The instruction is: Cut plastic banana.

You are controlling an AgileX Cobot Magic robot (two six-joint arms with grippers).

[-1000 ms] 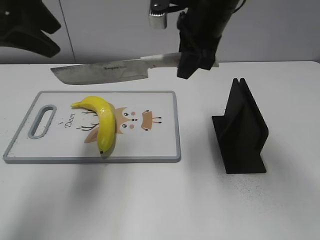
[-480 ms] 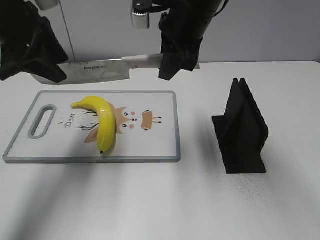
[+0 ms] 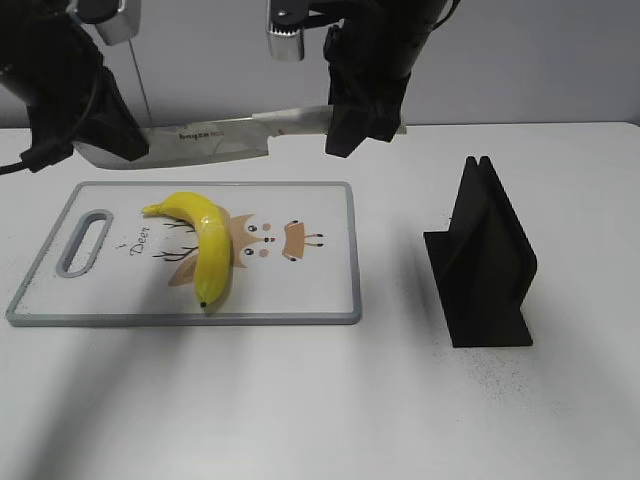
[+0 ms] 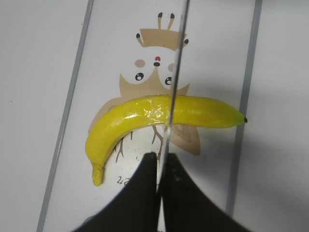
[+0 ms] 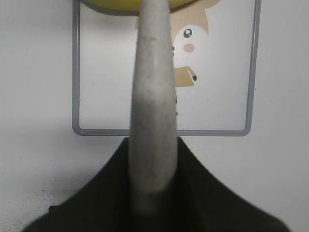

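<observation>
The yellow plastic banana point(image 3: 205, 245) lies whole on the white cutting board point(image 3: 300, 290), curved, stem at the upper left. A large steel knife point(image 3: 220, 140) hangs level in the air above the board's far edge. My right gripper point(image 3: 360, 120) is shut on its grey handle point(image 5: 152, 96). My left gripper point(image 3: 105, 140) is shut on the blade's tip end. In the left wrist view the blade point(image 4: 176, 72) runs edge-on across the middle of the banana point(image 4: 145, 116), between my left fingers point(image 4: 161, 164). The right wrist view shows only a sliver of the banana point(image 5: 111, 4).
A black knife holder point(image 3: 485, 260) stands on the white table to the right of the board. The board has a grey rim and a handle slot point(image 3: 85, 240) at its left end.
The left gripper has come in from the upper left and closed on the blade's tip. The knife has shifted left from one second ago and sits at about the same height.
</observation>
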